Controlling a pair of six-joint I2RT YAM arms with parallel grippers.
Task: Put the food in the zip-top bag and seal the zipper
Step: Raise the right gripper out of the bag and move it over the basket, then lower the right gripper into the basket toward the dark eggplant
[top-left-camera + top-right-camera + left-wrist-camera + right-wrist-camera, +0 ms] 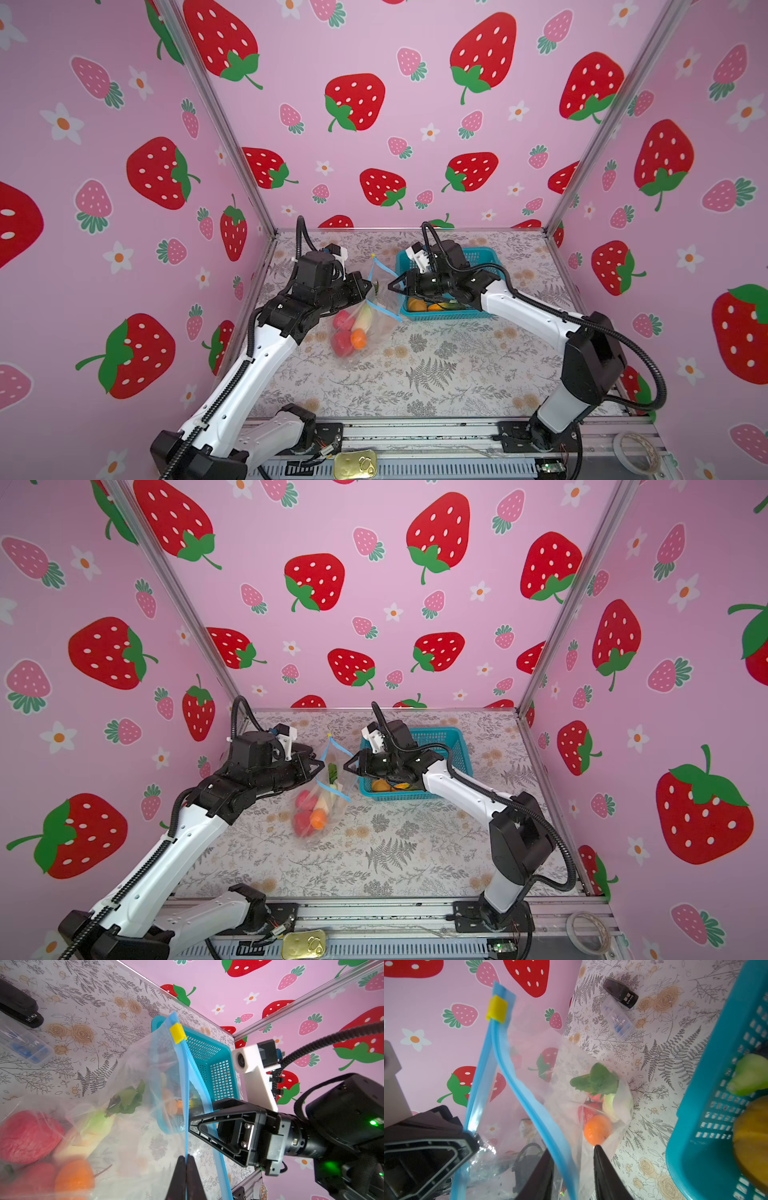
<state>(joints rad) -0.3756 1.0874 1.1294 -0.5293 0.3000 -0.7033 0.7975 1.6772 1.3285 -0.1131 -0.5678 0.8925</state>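
Mid-bench toward the far edge: 1 zip-top bag (380, 324), held up, just left of 1 teal basket (449, 315). Inside the bag: 2 red-pink lumps (342, 321), 1 white radish (365, 316), 1 orange (358, 338). Zipper (184, 1084) pinched tight by left gripper (186, 1165); straddled by right gripper (573, 1149), jaws apart, clamping nothing.

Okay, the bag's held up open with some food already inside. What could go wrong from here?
1. Only the left pincer is clamped on the blue zipper strip. The right pincer stands open around the far side of that strip, so the bag could sag or its mouth could collapse.
2. Yellow-orange pieces lie in the basket; sealing now would leave them out.
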